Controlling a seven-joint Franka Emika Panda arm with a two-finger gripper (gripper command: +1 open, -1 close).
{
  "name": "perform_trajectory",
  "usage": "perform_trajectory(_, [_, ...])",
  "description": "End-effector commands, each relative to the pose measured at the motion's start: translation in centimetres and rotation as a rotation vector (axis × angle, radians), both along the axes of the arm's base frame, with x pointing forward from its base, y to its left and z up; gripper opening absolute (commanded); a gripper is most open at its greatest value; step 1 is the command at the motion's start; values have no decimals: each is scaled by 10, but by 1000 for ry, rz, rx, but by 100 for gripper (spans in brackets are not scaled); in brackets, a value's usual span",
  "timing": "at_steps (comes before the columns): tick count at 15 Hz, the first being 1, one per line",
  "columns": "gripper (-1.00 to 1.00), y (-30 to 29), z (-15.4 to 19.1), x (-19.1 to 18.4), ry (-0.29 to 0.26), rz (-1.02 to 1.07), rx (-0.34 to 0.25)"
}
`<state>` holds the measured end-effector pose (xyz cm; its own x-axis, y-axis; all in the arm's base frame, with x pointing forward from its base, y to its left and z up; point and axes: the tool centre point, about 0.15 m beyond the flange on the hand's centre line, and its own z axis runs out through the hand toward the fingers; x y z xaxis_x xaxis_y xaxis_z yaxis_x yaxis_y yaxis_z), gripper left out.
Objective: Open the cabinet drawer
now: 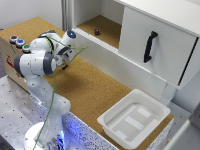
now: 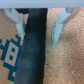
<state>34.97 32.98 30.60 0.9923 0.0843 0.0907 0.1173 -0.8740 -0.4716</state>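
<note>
Closest to me stands the arm (image 1: 37, 65), folded over itself at the near end of the cork table (image 1: 90, 90), with a white tub (image 1: 134, 118) sitting at the table's edge on the exterior view's right. The gripper (image 1: 64, 61) hangs low above the cork, tucked in by the arm's own links. In the wrist view its two pale fingers (image 2: 56, 30) stand well apart with something dark between them, so the pincer is released and empty. A dark rounded shape runs between the two fingers there; I can't tell what it is.

Further back is the white cabinet (image 1: 100, 45), and on its front, towards the exterior view's right, the sliding door (image 1: 155, 42) with a black upright handle (image 1: 149, 46). The gripper is well apart from it.

To my eye the step is the grasp. Doing it well means keeping the fingers astride the dark shape and closing firmly on it before any pull.
</note>
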Motion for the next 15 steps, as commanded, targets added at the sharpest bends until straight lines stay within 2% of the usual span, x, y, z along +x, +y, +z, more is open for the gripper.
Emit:
perform_trajectory(1, [-100, -8, -18, 25, -21, 54, 13])
perform_trajectory(7, [-100, -27, -20, 28, -19, 24, 37])
perform_trajectory(15, [-100, -78, -22, 26, -14, -9, 31])
